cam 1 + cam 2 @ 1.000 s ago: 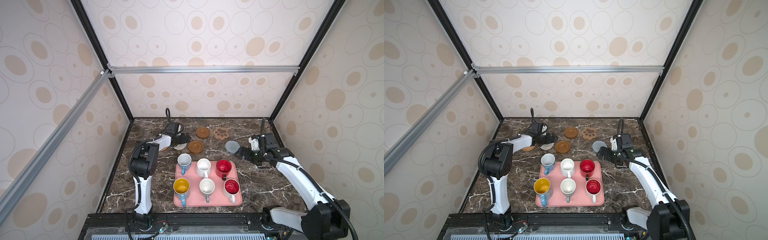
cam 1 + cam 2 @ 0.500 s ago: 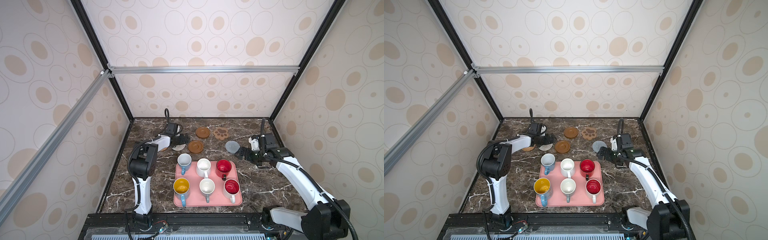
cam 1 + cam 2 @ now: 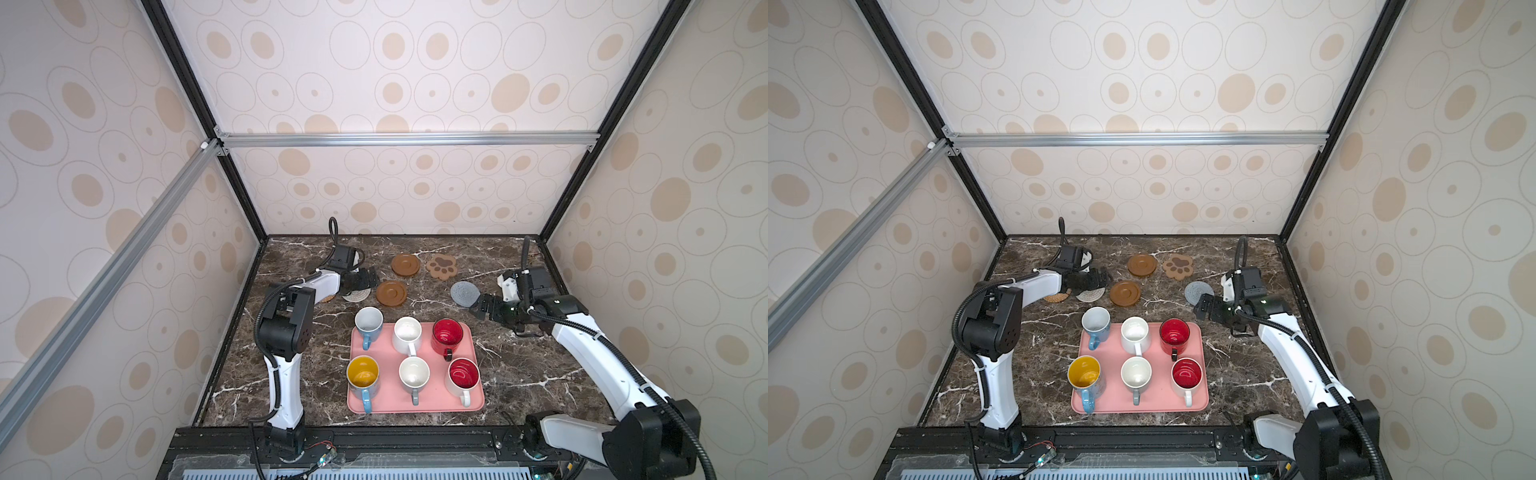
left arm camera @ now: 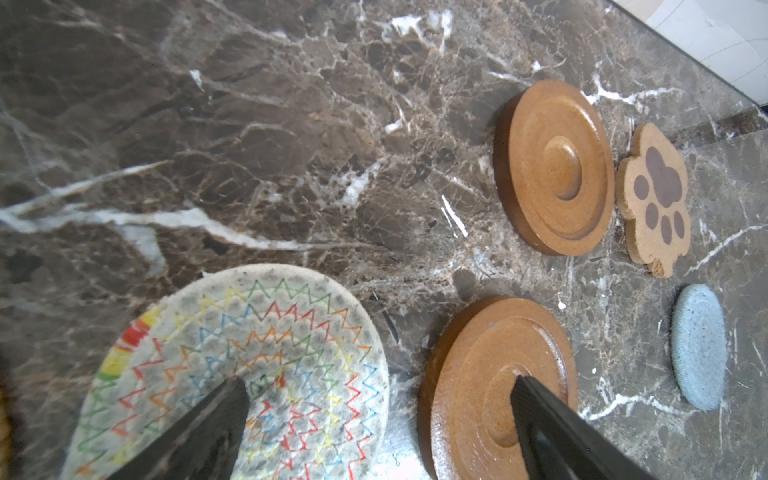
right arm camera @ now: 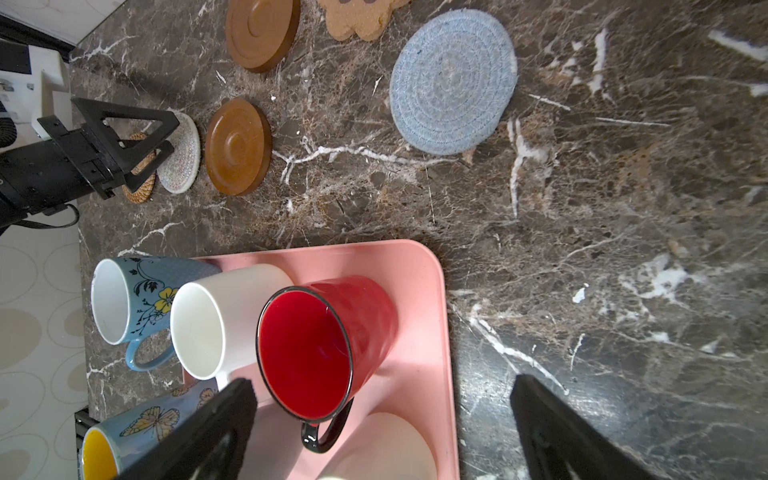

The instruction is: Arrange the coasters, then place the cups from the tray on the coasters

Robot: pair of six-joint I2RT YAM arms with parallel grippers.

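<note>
Brightness: both top views are bright and evenly lit; the pale dotted wall panels (image 3: 415, 62) read almost white.
Shadows: soft and short, as along the edge of one brown ridged wooden disc (image 4: 552, 166) in the left wrist view.
Glare: a pale sheen lies on the dark brown marble tabletop (image 5: 490, 415); a thin highlight runs along the rim of the all-red glazed mug (image 5: 328, 332).
Blur: the left gripper (image 4: 378, 382) has black fingers (image 4: 208, 424) close to the lens, soft-edged.
Distortion: the black frame posts (image 3: 195, 104) splay outward toward the corners in both top views.
</note>
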